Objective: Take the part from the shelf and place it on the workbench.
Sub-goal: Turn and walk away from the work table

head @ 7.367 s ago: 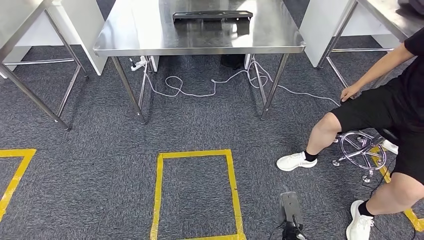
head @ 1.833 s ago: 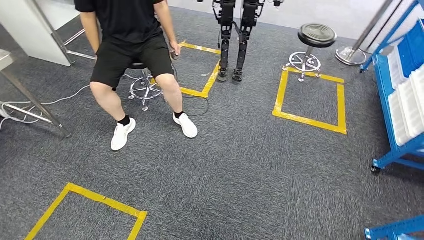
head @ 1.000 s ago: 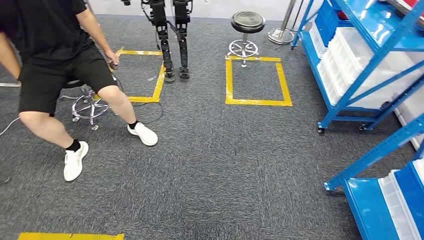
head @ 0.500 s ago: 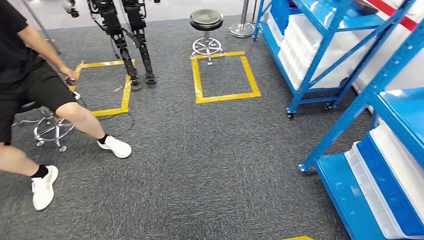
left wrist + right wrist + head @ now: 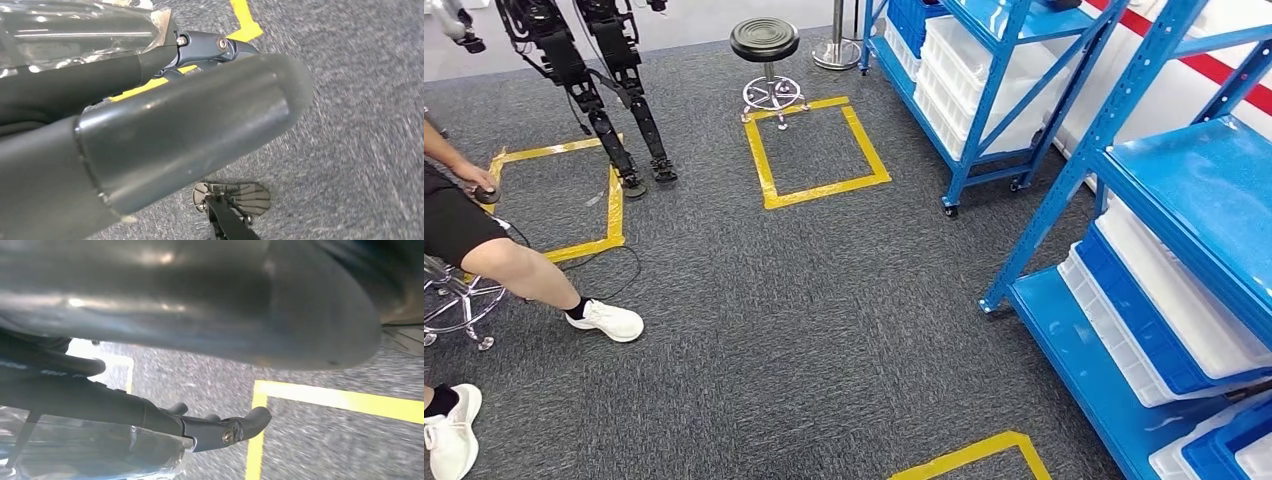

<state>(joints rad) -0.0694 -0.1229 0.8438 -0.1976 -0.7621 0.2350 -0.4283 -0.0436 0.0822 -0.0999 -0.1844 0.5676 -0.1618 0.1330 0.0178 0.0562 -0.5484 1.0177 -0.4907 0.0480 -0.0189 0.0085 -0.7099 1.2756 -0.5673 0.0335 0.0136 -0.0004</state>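
phase: approach, robot facing the floor with the blue shelf (image 5: pixel 1124 150) off to its right; part not yet picked, judging by how things lie.
left hand (image 5: pixel 150 145): hangs low over the grey carpet (image 5: pixel 360 125), thick grey thumb across the left wrist view; nothing seen in it, the fingers are spread.
right hand (image 5: pixel 200 300): hangs low too, over a yellow tape line (image 5: pixel 340 400); dark finger (image 5: pixel 235 427) pokes forward with nothing on it; open.
part: cannot pick it out; the shelf tiers carry white bins (image 5: pixel 1184 310) and blue bins (image 5: pixel 1124 300), contents hidden. Long axis of the part: cannot tell.
key relation: shelf lies forward and to the right of both hands, well apart and higher than where they hang; right hand is the nearer one, so likely the one to reach.
workbench: not seen here.
next move needs: probably more turning and stepping toward the shelf, then raising an arm.
risk: seated person (image 5: pixel 484 250) and a second robot's legs (image 5: pixel 614 110) on the left-hand side; stool (image 5: pixel 766 60) ahead.
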